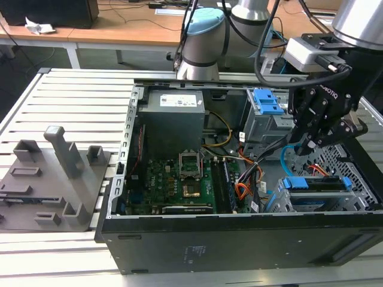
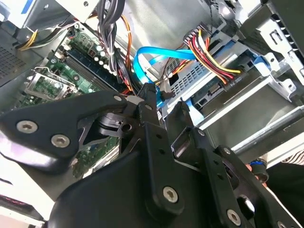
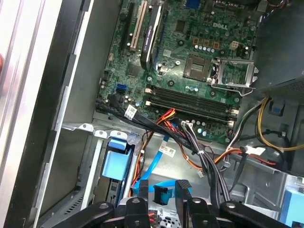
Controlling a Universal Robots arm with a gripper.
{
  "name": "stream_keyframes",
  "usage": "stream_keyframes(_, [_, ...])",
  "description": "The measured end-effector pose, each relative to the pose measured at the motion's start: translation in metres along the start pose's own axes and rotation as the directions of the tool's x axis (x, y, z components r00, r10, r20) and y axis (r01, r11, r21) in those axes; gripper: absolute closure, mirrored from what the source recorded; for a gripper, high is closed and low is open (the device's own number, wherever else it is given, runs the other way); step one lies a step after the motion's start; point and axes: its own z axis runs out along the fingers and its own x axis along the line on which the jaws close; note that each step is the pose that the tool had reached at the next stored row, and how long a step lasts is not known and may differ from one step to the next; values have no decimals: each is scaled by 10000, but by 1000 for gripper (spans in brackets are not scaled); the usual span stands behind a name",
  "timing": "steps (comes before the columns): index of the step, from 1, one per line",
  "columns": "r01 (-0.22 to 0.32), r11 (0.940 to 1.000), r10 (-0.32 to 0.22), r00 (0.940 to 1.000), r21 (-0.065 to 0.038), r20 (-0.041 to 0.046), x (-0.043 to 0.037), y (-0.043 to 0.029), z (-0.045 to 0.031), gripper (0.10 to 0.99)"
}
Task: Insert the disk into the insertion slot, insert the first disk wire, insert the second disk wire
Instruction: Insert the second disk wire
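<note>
The disk (image 1: 317, 200), in its bright blue carrier, lies in the insertion slot (image 1: 276, 202), the low grey cage at the exterior view's right. My gripper (image 1: 308, 146) hangs just above the cage's back end. In both wrist views the fingers are open around the dark plug end of the second disk wire (image 2: 147, 59), a light-blue flat cable that loops up behind them. The open fingers stand around that plug a little short of the disk (image 2: 194, 76). A bundle of red, yellow and orange wires (image 2: 209, 52) ends in a plug at the disk's back edge.
The open computer case holds a green motherboard (image 1: 179, 176), a grey power supply (image 1: 170, 113) and a taller cage with a blue latch (image 1: 266, 104). Black and orange cables (image 3: 190, 142) cross beside the cage. A grey fixture plate (image 1: 48, 179) lies on the slatted table.
</note>
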Motion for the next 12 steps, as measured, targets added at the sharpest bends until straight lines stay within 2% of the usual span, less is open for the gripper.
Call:
stream_keyframes(2, [4, 10000, -4, 10000, 0, -3, 0, -2, 42, 725])
stream_keyframes(6, [10, 10000, -10, 10000, -1, -8, 0, -2, 45, 737])
stream_keyframes(8, [12, 10000, -12, 10000, -1, -8, 0, -2, 46, 867])
stream_keyframes(12, [18, 10000, -18, 10000, -1, -8, 0, -2, 46, 871])
